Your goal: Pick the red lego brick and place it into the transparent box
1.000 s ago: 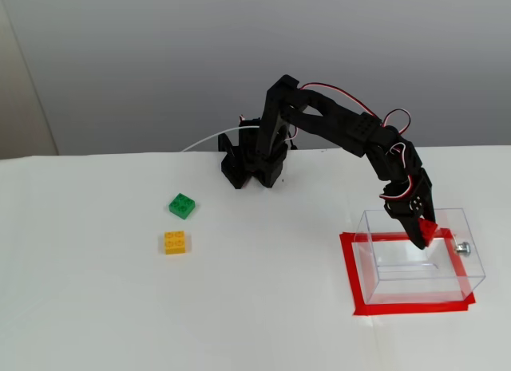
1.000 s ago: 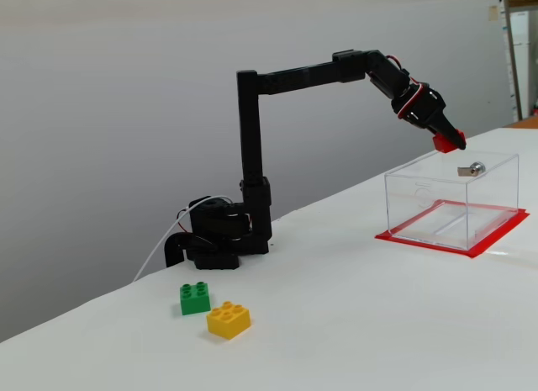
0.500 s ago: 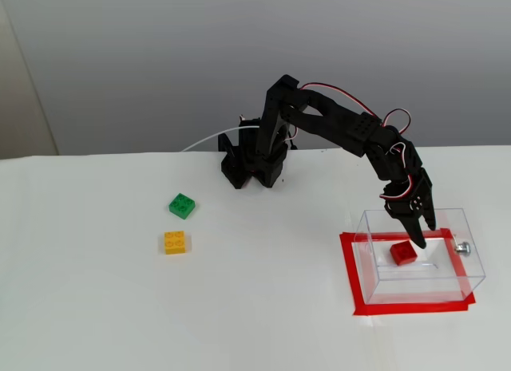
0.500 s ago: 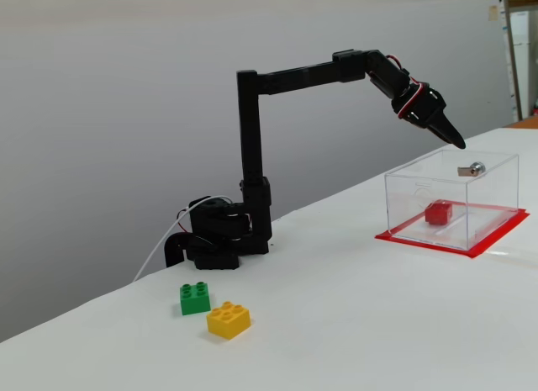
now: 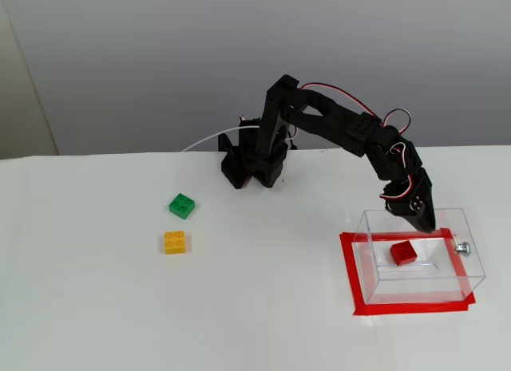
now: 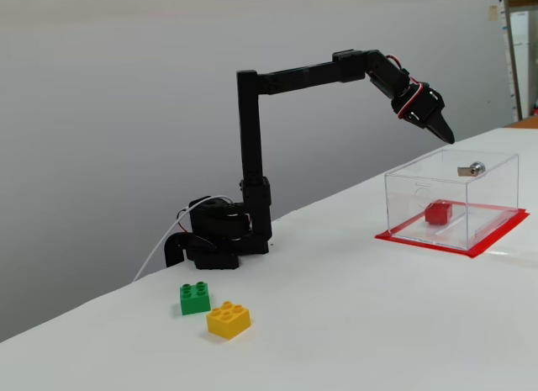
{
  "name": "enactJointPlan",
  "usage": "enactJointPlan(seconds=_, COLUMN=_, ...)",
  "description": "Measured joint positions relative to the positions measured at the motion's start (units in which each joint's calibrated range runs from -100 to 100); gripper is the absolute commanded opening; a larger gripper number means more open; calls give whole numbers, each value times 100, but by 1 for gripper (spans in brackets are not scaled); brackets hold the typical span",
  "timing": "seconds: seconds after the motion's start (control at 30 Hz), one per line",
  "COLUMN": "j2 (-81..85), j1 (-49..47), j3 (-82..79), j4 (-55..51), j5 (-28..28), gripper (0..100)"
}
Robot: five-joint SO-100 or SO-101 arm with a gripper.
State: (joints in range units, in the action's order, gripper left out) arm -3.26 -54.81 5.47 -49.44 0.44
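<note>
Inside the box (image 5: 375,251), on its floor near the middle, sits the red brick (image 5: 403,253), resting free of the walls. Gripper (image 5: 425,224) hangs above the box's far edge, empty, tips pointing down; jaws look pressed together, though the side view (image 6: 443,132) is too small to be sure. Brick lies below and slightly toward the camera from the tips. Placement looks done; retreat is straight up.

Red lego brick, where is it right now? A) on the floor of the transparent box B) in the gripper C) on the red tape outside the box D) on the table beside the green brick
A: the red lego brick lies inside the transparent box, with the gripper above it, holding nothing.
</note>
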Motion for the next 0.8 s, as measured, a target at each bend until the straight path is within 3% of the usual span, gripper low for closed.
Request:
enactJointPlan(seconds=0.3, j2=490, j1=524, j3=9, j4=-26, j5=29, gripper=1)
enactJointPlan(seconds=0.53, j2=1488, j1=1282, j3=9, j4=-814, j5=29, gripper=1)
enactJointPlan(seconds=0.8, j2=2833, j1=2714, j3=9, j4=-1114, j5=24, gripper=1)
